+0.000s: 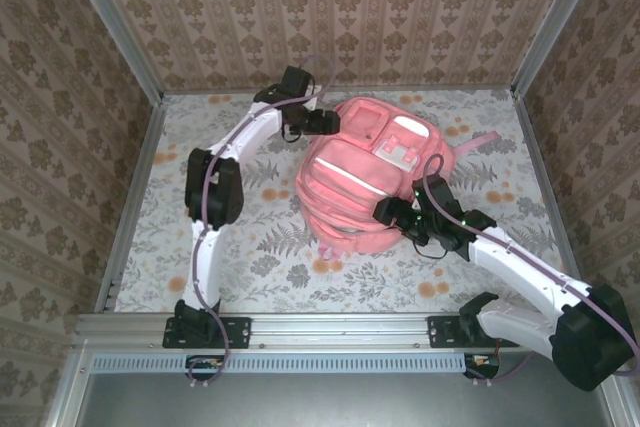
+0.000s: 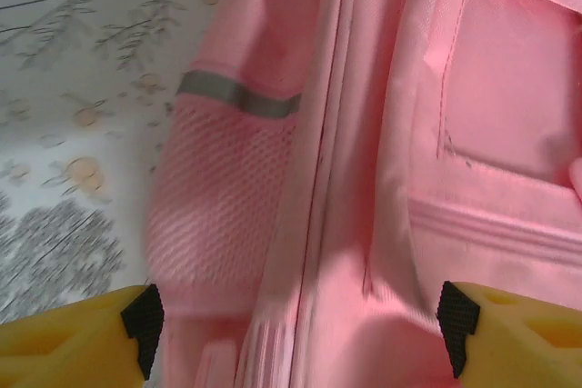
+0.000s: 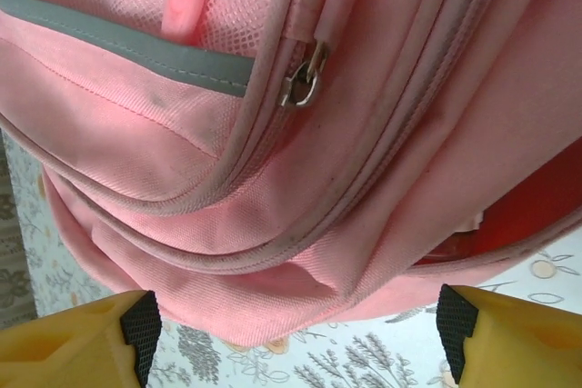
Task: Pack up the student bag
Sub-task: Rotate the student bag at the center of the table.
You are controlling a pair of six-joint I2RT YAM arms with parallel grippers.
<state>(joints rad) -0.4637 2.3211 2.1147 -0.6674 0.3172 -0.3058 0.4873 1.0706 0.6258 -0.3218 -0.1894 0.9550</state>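
Student bag (image 1: 365,182): flat on its back, mid-table on the floral cloth (image 1: 290,267). Soft and floppy, probably light; apt to sag or bunch if pinched by loose fabric, so better taken at a seam, a strap (image 1: 478,142) or the zip pull (image 3: 305,79).

Left arm reaching far forward, elbow bent; left gripper (image 2: 291,315) at the far-left corner beside the mesh side pocket (image 2: 218,197), spread wide, clamping nothing.

Right arm angled in from the near right; right gripper (image 3: 291,324) at the near edge, likewise spread, empty.
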